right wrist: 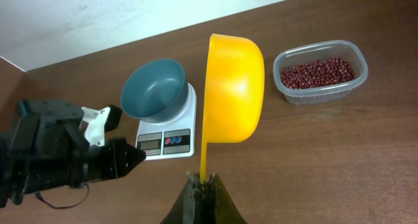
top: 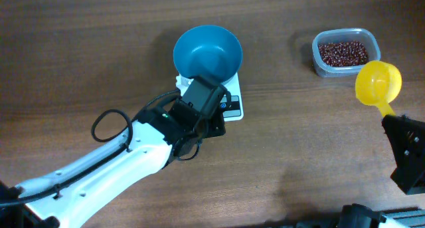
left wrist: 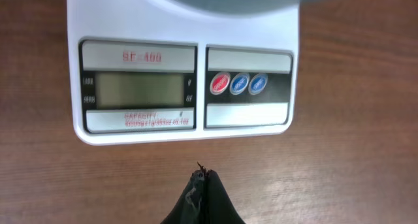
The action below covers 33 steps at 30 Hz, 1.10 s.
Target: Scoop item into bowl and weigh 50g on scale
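Holding the yellow scoop by its handle, your right end effector is clenched on it, the cup empty and turned on edge. The beans sit in the clear tub just past the cup, roughly along the handle's line, so the right arm is far nearer. Your left end effector, pinched shut on nothing, points at the scale (display blank), which carries the empty bowl.
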Tool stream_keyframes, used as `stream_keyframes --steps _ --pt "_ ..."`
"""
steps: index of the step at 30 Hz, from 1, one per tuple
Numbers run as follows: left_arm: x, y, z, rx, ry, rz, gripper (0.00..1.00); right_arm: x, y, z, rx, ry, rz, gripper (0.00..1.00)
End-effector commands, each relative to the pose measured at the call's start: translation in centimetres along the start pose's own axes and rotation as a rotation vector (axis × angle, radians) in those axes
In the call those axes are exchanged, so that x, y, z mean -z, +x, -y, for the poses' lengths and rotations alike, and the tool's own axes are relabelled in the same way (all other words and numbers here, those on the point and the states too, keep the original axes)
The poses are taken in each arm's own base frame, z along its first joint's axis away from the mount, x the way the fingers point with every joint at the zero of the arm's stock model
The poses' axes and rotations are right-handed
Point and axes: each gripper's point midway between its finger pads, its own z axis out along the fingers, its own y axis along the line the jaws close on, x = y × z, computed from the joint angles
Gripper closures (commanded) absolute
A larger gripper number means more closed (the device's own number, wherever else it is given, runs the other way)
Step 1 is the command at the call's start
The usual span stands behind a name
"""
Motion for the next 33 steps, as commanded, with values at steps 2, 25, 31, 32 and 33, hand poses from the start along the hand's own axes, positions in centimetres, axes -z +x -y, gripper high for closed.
stream_keyframes --steps 2,25,31,32,33 --pt "-0.8 -1.3 -0.5 -0.007 -0.052 0.067 1.00 0.2 -0.7 0.1 -0.015 0.007 0.023 0.96" --pt "-5.4 -2.9 1.7 -0.077 0.015 0.156 1.00 0.2 -1.0 0.3 -0.015 0.023 0.043 0.96" --pt "-6.9 -2.4 1.2 -0.077 -0.006 0.151 1.00 0.2 -1.0 0.3 -0.015 0.023 0.043 0.96" --pt "-7.3 -2.2 1.1 -0.079 -0.012 0.145 1.00 0.2 -1.0 0.3 -0.015 0.023 0.043 0.96" --pt "-7.6 -2.0 0.9 -0.080 -0.018 0.138 1.00 0.2 -1.0 0.3 -0.015 0.023 0.043 0.96"
